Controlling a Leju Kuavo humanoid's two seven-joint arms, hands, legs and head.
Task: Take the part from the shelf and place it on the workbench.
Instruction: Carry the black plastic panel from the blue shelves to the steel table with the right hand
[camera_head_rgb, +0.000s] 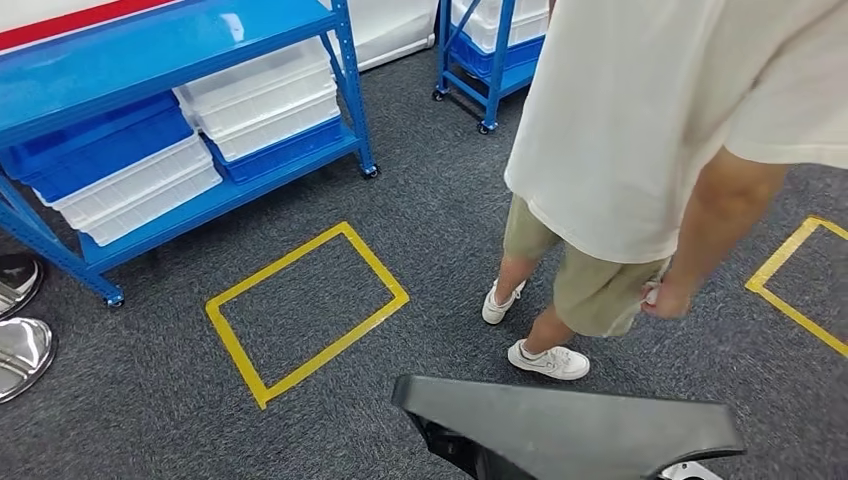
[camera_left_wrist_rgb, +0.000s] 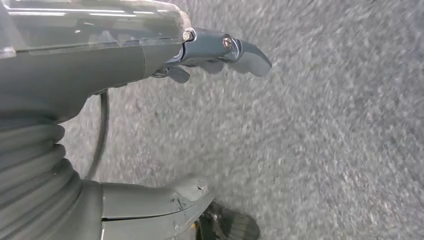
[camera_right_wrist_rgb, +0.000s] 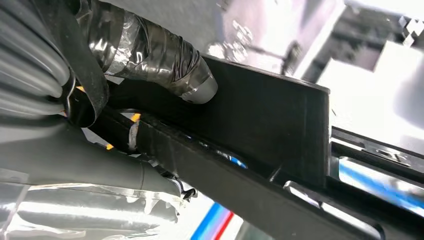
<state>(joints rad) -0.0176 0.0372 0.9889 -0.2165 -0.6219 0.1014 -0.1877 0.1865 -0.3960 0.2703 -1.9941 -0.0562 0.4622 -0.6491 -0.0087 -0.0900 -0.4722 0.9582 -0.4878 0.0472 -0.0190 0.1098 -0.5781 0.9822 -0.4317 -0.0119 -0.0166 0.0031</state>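
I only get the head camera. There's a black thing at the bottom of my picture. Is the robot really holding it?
Observer: Yes. In the right wrist view, the right hand grips the black part, with a taped fingertip pressed on its flat face.
Operator: What's the other hand doing?
Observer: The left hand holds nothing. It hangs over the grey carpet.
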